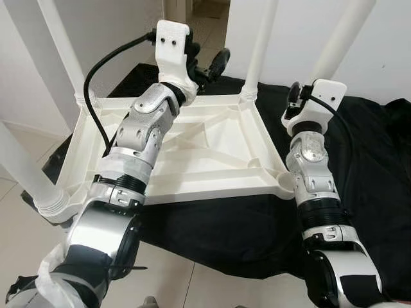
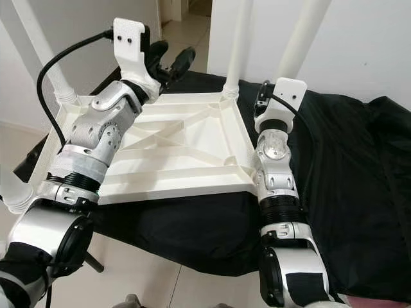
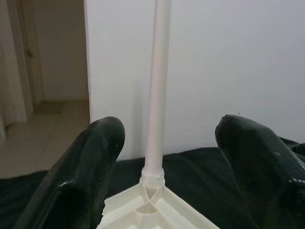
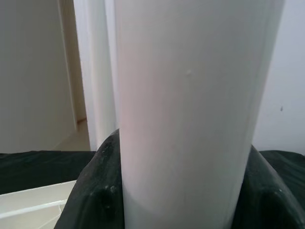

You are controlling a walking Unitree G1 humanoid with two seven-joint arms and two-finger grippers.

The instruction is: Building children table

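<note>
Upturned white table top (image 1: 192,160) on black cloth (image 1: 257,224), left claw (image 3: 167,157) wide, right claw (image 4: 178,191) gripping table leg (image 4: 186,95)

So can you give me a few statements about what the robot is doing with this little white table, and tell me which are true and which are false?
1. The white tabletop lies upside down on a black cloth. True.
2. The right gripper has its fingers around a table leg. True.
3. The left gripper is clamped on a leg. False: its fingers are spread apart, with the far corner leg beyond them, untouched.
4. No legs are fitted yet. False: legs already stand up from the corners.
</note>
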